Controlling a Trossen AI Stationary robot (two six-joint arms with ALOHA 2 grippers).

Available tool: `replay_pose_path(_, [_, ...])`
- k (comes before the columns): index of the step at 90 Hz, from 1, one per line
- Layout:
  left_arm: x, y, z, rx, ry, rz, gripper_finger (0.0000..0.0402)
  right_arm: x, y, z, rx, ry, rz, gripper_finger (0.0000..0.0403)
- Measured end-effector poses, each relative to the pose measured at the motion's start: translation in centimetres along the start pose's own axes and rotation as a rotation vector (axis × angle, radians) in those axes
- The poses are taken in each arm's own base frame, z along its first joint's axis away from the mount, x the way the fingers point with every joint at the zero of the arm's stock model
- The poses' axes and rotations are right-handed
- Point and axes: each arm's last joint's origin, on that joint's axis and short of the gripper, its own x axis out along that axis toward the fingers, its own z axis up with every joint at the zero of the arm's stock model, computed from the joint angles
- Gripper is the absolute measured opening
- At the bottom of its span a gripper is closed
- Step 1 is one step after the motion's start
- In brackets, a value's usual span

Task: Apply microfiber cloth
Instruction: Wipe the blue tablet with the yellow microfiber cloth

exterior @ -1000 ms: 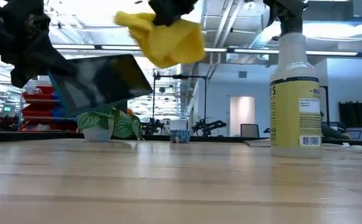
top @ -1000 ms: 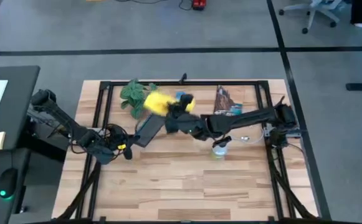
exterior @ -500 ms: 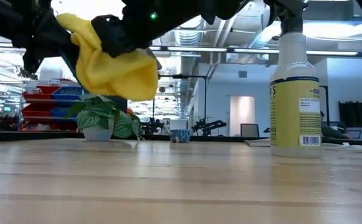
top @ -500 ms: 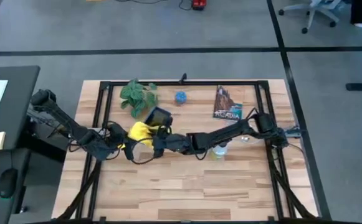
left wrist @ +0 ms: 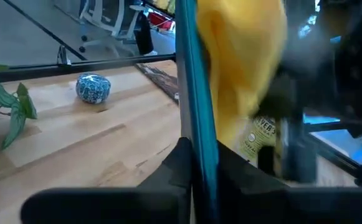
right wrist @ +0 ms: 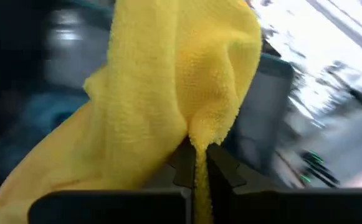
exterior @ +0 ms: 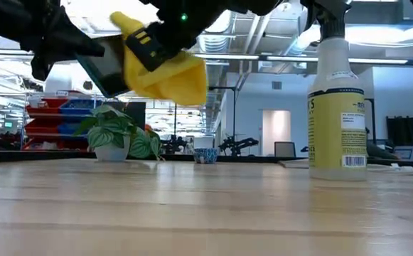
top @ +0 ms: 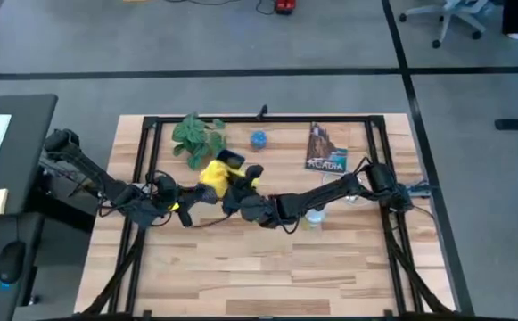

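The step in hand looks like wiping the screen, and to do it well the right arm should, I judge, press the cloth flat against the glass rather than bunched, sweep in steady overlapping strokes, and push only lightly; the left arm should keep the tablet rigid and tilted toward the cloth, since it is pinched at one edge and hard pressure could twist it out of the grip.

The bright yellow, soft, floppy microfiber cloth [top: 215, 172] is up in the air above the wooden table [top: 267, 267], not lying on it; the right pincer [right wrist: 196, 163] is closed on a gathered fold of it, so the cloth bunches out ahead of the fingertips and drapes down to one side (the wrist view shows the pinch plainly). The flat, black-screened tablet in a teal-edged case [exterior: 106, 60] is also held aloft, tilted; the left pincer [left wrist: 193, 155] is clamped on its lower edge. In the low view the cloth overlaps the tablet's face and appears to be against it, though actual contact I cannot confirm. A yellow-labelled clear plastic spray bottle [exterior: 336, 107] stands on the table well apart from both, and a small green potted plant [top: 193, 136] sits just behind the tablet.
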Motion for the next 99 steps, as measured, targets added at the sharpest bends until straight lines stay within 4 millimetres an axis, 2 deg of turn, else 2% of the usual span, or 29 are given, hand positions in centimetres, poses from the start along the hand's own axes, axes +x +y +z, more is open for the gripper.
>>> replay_pose_path(14, [0.0, 0.0, -0.1, 0.006, 0.014, -0.01, 0.001, 0.5, -2.1, 0.6, 0.015, 0.034, -0.069, 0.0])
replay_pose_path(25, [0.0, 0.0, -0.1, 0.014, 0.02, -0.01, 0.0011, 0.5, -1.9, 0.7, 0.098, -0.017, 0.006, 0.0])
replay_pose_path(36, [0.0, 0.1, -0.2, 0.022, 0.018, -0.006, 0.0011, -0.3, -0.3, 0.7, 0.234, -0.099, 0.221, 0.0])
replay_pose_path(45, [0.0, 0.1, -0.2, 0.03, 0.021, -0.006, 0.0011, -0.9, 2.0, -0.2, 0.256, -0.11, 0.367, 0.0])
replay_pose_path(65, [0.1, 0.0, 0.0, 0.025, -0.003, 0.002, 0.0011, -1.7, 5.7, -1.6, 0.293, -0.134, 0.509, 0.0])
replay_pose_path(82, [0.1, 0.0, 0.2, 0.019, -0.018, 0.012, 0.0011, -1.9, 6.3, -1.4, 0.332, -0.156, 0.519, 0.0])
replay_pose_path(99, [0.1, 0.0, 0.2, 0.019, -0.023, 0.019, 0.0011, -1.8, 5.3, -0.7, 0.398, -0.13, 0.293, 0.0])
